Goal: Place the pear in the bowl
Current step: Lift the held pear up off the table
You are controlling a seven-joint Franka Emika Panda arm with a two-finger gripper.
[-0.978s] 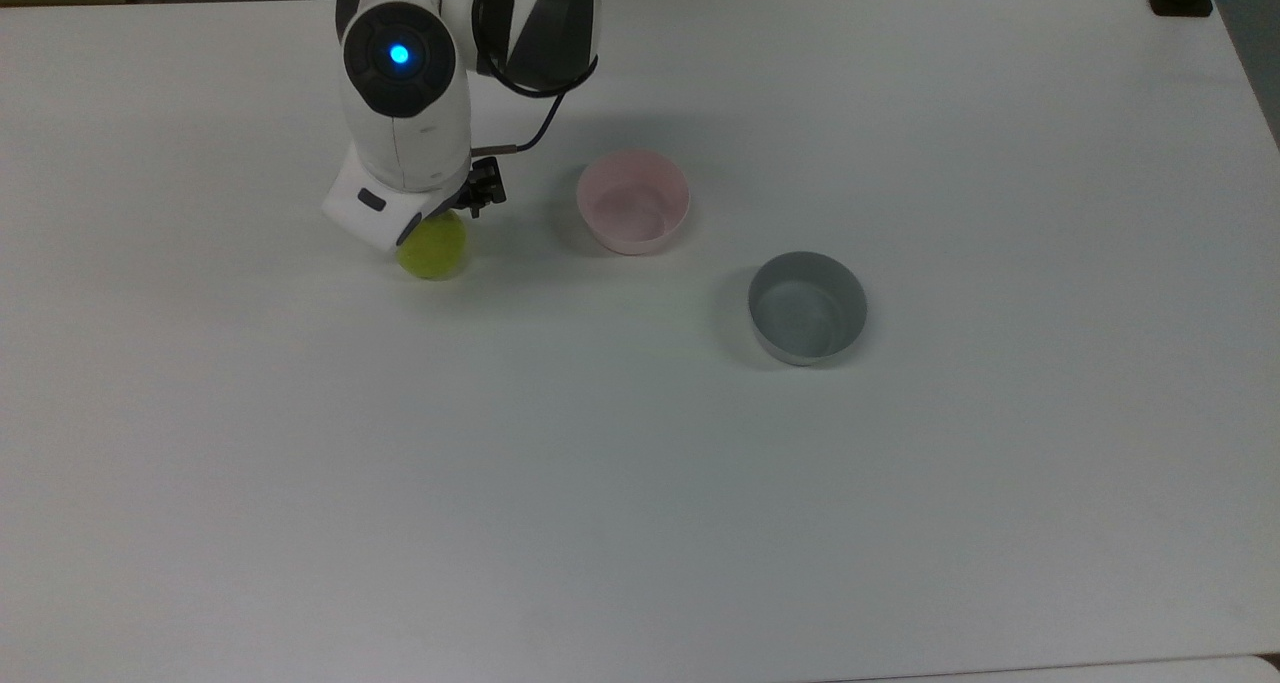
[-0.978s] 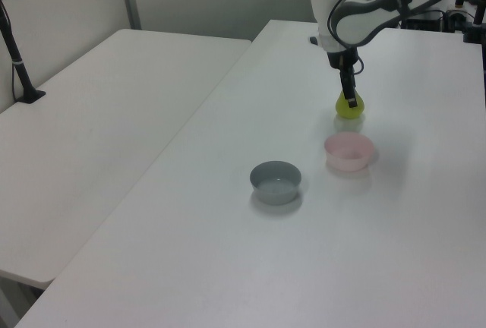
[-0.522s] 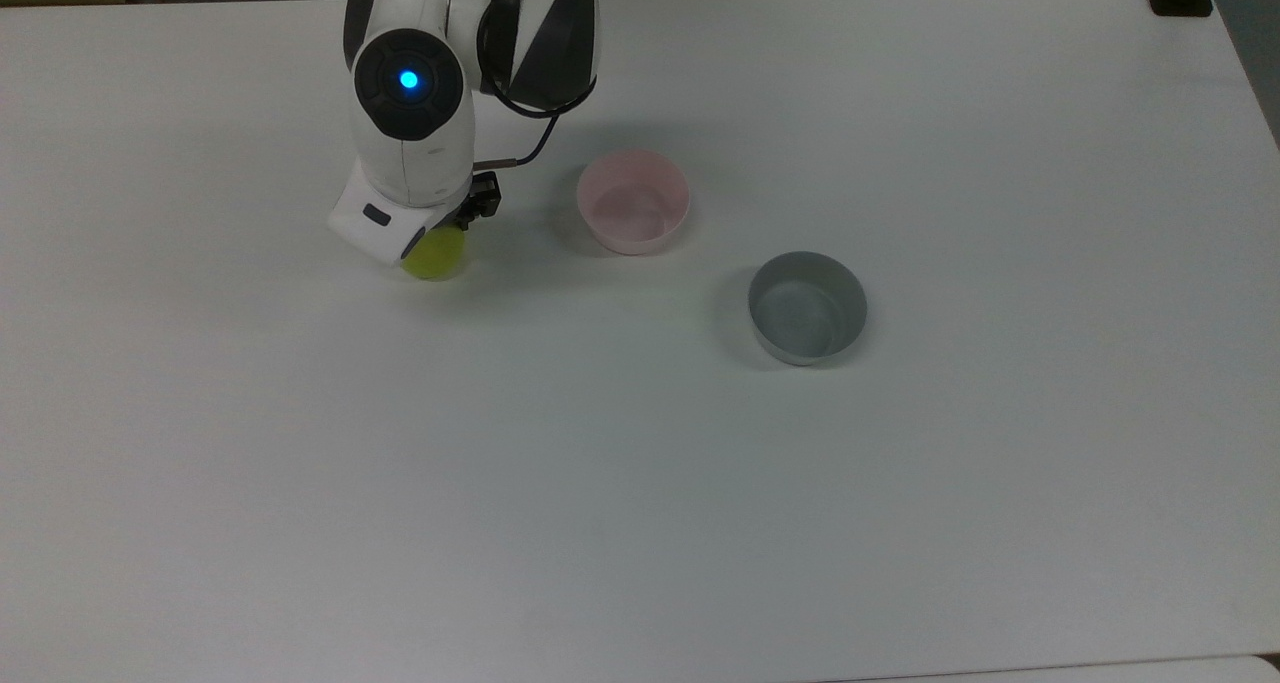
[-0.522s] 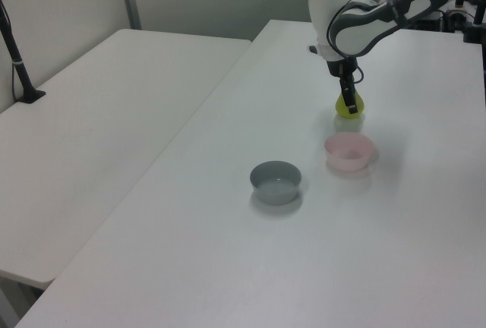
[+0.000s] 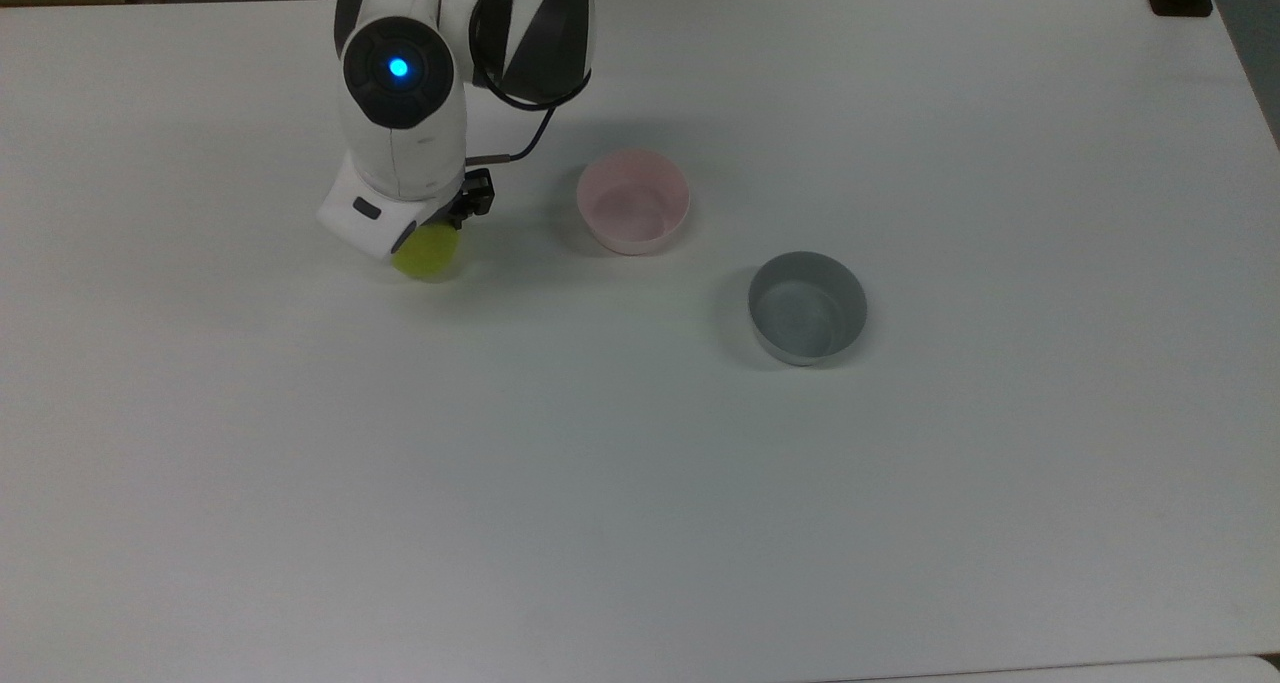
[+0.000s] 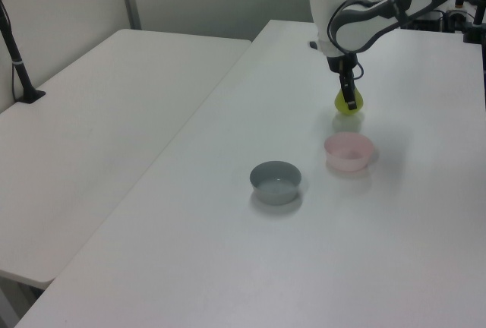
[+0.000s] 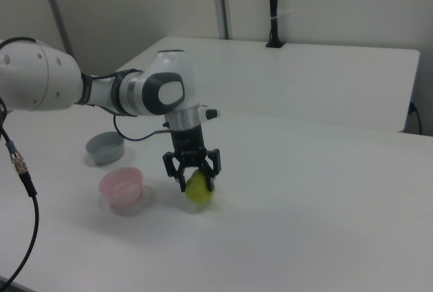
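Observation:
The yellow-green pear (image 7: 199, 192) hangs a little above the white table, with my gripper (image 7: 196, 185) shut on it from above, a black finger on each side. In the left view the pear (image 6: 348, 103) floats over its own faint shadow. From the top view the arm's white hand covers the upper part of the pear (image 5: 430, 255), leaving the rest showing. The pale pink bowl (image 5: 633, 203) stands empty to the pear's right in the top view, about a bowl's width away; it also appears as the bowl (image 6: 348, 152) and the bowl (image 7: 120, 185).
A grey bowl (image 5: 806, 308) of similar size stands empty, further right and nearer in the top view, also seen as the grey bowl (image 6: 276, 181). A black cable hangs off the arm's wrist. A second white table adjoins at the left view's left.
My gripper has risen a little with the pear in it, lifting the fruit off the table. In the top view the hand has shifted slightly left. The bowls have not moved.

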